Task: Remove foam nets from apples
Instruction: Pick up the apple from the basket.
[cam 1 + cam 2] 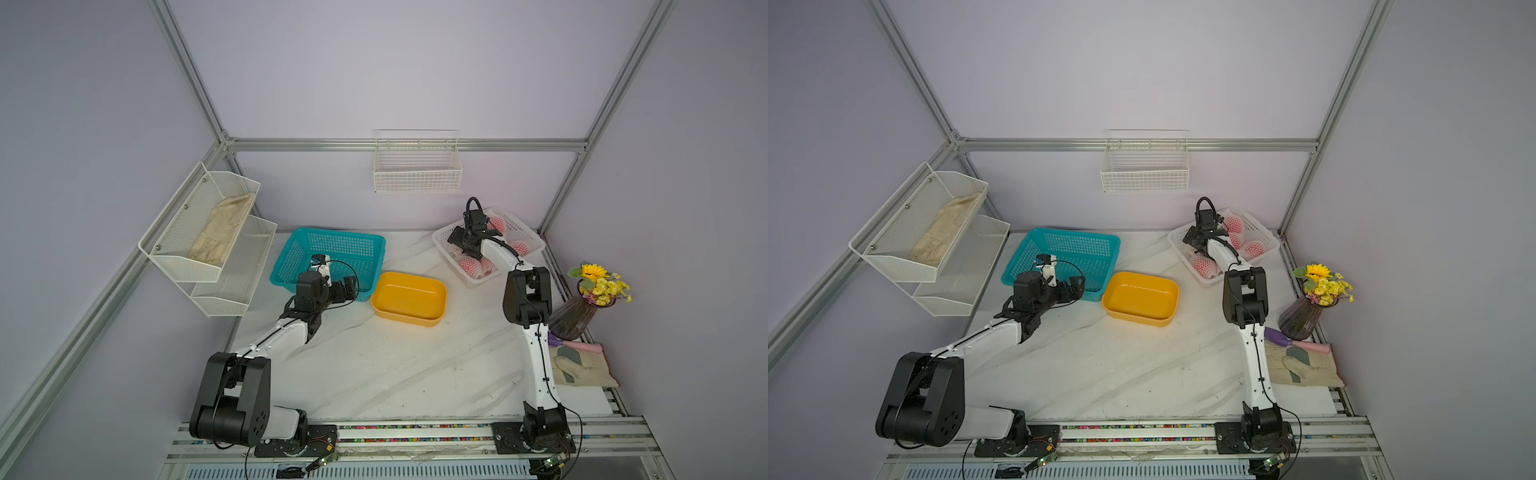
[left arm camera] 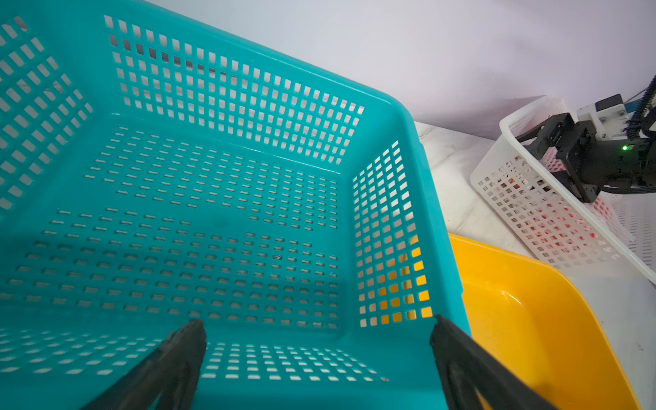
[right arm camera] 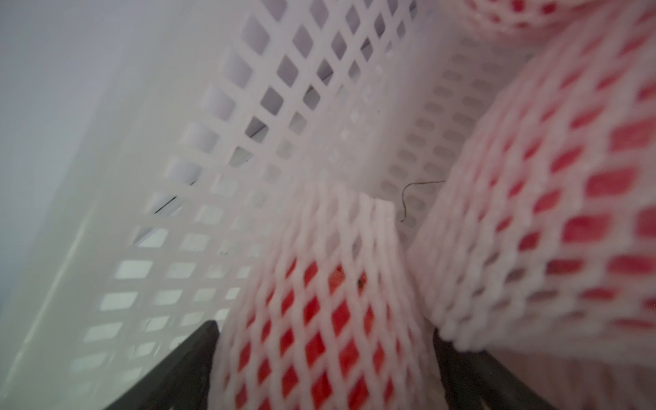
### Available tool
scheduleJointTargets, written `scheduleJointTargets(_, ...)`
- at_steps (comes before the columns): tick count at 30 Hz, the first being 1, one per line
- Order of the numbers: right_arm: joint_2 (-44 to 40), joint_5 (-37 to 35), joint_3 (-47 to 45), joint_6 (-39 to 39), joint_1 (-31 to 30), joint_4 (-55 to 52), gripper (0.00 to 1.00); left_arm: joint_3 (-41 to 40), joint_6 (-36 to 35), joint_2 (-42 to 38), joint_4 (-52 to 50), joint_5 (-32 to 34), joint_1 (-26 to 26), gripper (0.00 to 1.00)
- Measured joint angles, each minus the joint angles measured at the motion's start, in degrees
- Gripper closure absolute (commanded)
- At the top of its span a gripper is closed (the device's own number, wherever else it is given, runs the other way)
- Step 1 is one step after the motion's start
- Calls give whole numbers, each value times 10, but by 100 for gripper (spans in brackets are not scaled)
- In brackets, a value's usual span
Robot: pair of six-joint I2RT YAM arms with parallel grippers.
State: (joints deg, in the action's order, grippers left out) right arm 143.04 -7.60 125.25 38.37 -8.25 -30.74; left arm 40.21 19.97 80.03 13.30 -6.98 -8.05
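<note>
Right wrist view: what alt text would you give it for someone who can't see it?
A red apple in a white foam net sits between the right gripper's two black fingers, close up and blurred; whether they squeeze it is unclear. A second netted apple lies beside it, inside a white lattice basket.

Both top views high above whole table (image 1: 395, 365); wrist views close over teal basket (image 2: 220, 223), white basket (image 3: 142, 149).

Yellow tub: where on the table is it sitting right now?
In both top views the yellow tub sits mid-table, right beside the teal basket on its left, with the white basket farther back to its right.
</note>
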Motion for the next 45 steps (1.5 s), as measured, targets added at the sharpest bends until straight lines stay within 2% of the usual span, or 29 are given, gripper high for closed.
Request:
scheduleJointTargets(8, -5, 26, -39, -11, 5, 60, 24, 1, 0, 0, -1, 0, -1, 0)
scheduleJointTargets(13, -42, 24, -108, -21, 5, 116, 30, 1, 0, -7, -5, 0, -3, 0)
scheduleJointTargets(27, -190, 2, -247, -88, 0, 242, 31, 1, 0, -63, -20, 1, -15, 0)
scheduleJointTargets(33, -217, 0, -273, -107, -7, 278, 31, 1, 0, -92, -32, 3, -17, 0)
scheduleJointTargets(40, -255, 18, -369, -136, -18, 325, 31, 1, 0, -121, -44, 4, -19, 0)
scheduleJointTargets(45, -318, 38, -452, -168, -41, 369, 31, 1, 0, -125, -54, 3, -23, 0)
